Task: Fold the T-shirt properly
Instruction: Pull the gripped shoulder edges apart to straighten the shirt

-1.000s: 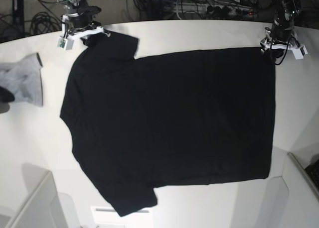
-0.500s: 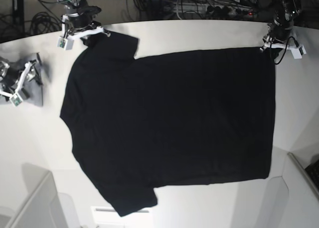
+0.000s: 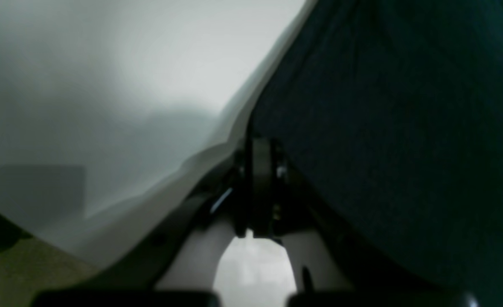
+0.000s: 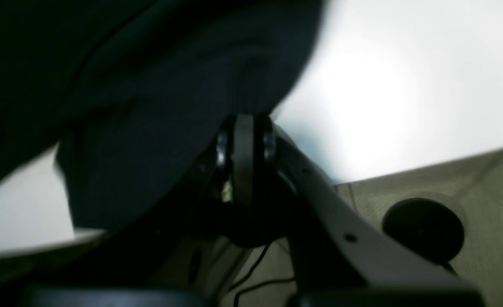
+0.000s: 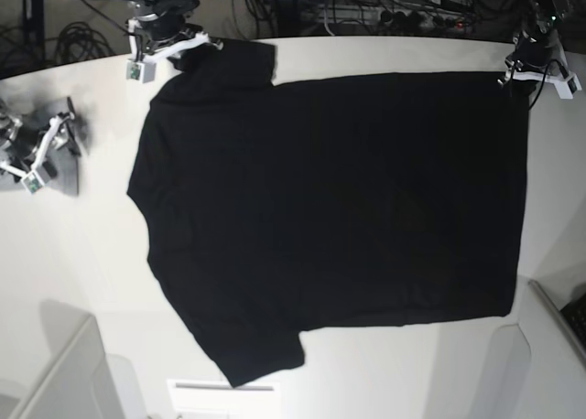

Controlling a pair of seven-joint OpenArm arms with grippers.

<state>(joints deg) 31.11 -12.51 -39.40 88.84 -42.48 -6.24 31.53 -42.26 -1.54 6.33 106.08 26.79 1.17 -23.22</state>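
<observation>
Two grippers pinch a black shirt

Black T-shirt (image 5: pixel 330 209) lies spread flat on a white worktop (image 5: pixel 82 273). The left gripper (image 5: pixel 522 74) has its jaws pressed together on the shirt's far hem corner. The right gripper (image 5: pixel 188 53) pinches the far sleeve. A small grey cloth (image 5: pixel 57 154) lies apart.

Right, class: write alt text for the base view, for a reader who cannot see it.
A black T-shirt lies spread flat on a white table. The right pincer grips a sleeve at the top left, and the left pincer grips the hem corner at the top right.
</observation>
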